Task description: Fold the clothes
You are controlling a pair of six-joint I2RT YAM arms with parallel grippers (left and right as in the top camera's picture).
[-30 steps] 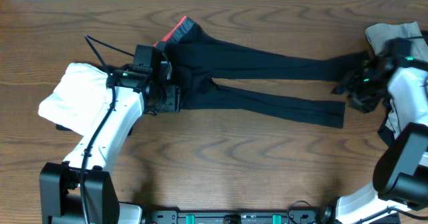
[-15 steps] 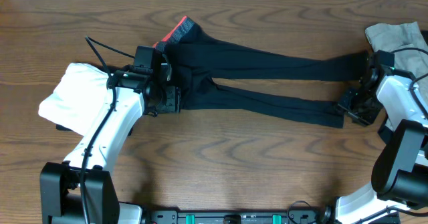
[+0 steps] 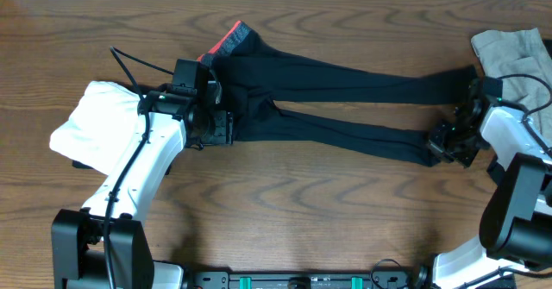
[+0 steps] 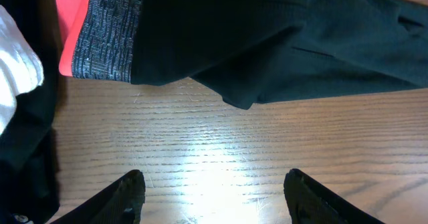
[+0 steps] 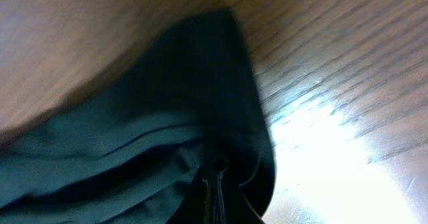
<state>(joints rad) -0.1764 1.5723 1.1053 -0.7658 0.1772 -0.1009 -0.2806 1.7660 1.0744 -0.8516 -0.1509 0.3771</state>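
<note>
We see the black pants (image 3: 336, 99) spread flat across the middle of the worktop (image 3: 302, 211), waistband (image 3: 226, 40) toward the upper left of the overhead frame and both legs running out to the right — a layout that suits a lengthwise fold.

Our left fingers (image 4: 212, 192) stand wide apart and hold nothing, poised over bare wood just below the hip edge and the coral-and-grey band; we judge they wait there to pin or pick up the waist end.

Our right fingers (image 3: 448, 142) sit at the cuff of the lower leg at centre right. The right wrist view shows black cloth bunched right at the lens, which suggests a pinch on the hem, and the fingers have closed.

A white garment (image 3: 99, 121) lies at the left and a beige garment (image 3: 509, 52) at the upper right — both set aside.
</note>
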